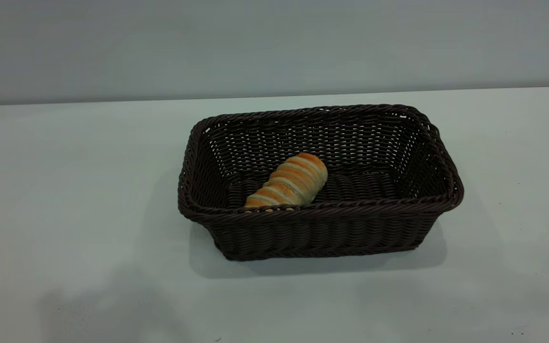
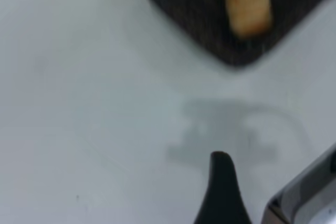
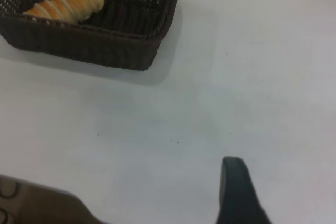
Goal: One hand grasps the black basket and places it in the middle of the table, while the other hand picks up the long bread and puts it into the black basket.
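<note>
The black basket (image 1: 320, 228) stands on the table (image 1: 65, 190) near its middle. The long bread (image 1: 289, 182) lies inside it, at the left of the basket floor, leaning on the near wall. Neither arm shows in the exterior view. My left gripper (image 2: 223, 192) hangs over bare table, apart from the basket (image 2: 205, 19) and the bread (image 2: 247, 3). My right gripper (image 3: 237, 192) is also over bare table, apart from the basket (image 3: 105, 45) with the bread (image 3: 68, 1) in it. Neither gripper holds anything that I can see.
A grey wall (image 1: 274, 47) rises behind the table's far edge. A silver-grey part of my left gripper shows in the left wrist view. Bare tabletop lies to the left, right and front of the basket.
</note>
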Robot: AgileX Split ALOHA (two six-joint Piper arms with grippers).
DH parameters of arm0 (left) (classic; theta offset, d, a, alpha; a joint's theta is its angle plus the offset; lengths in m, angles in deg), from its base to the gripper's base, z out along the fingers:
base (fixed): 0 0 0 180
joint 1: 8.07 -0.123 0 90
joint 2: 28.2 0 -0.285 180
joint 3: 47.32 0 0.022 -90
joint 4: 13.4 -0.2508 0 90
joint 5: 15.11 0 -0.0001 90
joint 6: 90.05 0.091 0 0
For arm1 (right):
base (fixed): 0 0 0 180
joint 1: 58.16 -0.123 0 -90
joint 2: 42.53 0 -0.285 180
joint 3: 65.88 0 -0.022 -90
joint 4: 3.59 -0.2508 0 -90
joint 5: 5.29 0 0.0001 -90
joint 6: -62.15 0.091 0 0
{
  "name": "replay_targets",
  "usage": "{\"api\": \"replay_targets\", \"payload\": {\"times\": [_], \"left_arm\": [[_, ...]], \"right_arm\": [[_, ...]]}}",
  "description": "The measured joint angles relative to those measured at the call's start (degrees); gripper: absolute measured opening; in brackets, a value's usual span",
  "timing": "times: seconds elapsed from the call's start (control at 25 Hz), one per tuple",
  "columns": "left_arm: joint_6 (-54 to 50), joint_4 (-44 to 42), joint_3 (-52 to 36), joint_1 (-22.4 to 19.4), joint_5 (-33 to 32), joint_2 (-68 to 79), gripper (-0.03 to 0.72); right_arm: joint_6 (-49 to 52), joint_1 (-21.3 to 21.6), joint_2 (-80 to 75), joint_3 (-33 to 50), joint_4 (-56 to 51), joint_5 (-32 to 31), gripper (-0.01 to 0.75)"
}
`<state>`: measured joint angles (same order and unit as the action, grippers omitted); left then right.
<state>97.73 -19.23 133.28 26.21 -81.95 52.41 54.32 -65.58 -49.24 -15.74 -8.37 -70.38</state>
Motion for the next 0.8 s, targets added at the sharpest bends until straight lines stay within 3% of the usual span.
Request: {"api": "replay_targets", "payload": {"times": [0.2,0.6,0.8], "left_arm": [[0.0,0.0,-9.3,0.0,0.0,-10.9,0.59],[-5.8,1.0,-39.6,0.0,0.2,-37.2,0.59],[-7.8,4.7,-47.6,0.0,0.6,-45.9,0.59]], "right_arm": [[0.0,0.0,0.0,0.0,-0.1,0.0,0.453],[0.0,0.0,0.1,0.0,-0.1,0.0,0.453],[0.0,0.0,0.1,0.0,-0.1,0.0,0.453]]}}
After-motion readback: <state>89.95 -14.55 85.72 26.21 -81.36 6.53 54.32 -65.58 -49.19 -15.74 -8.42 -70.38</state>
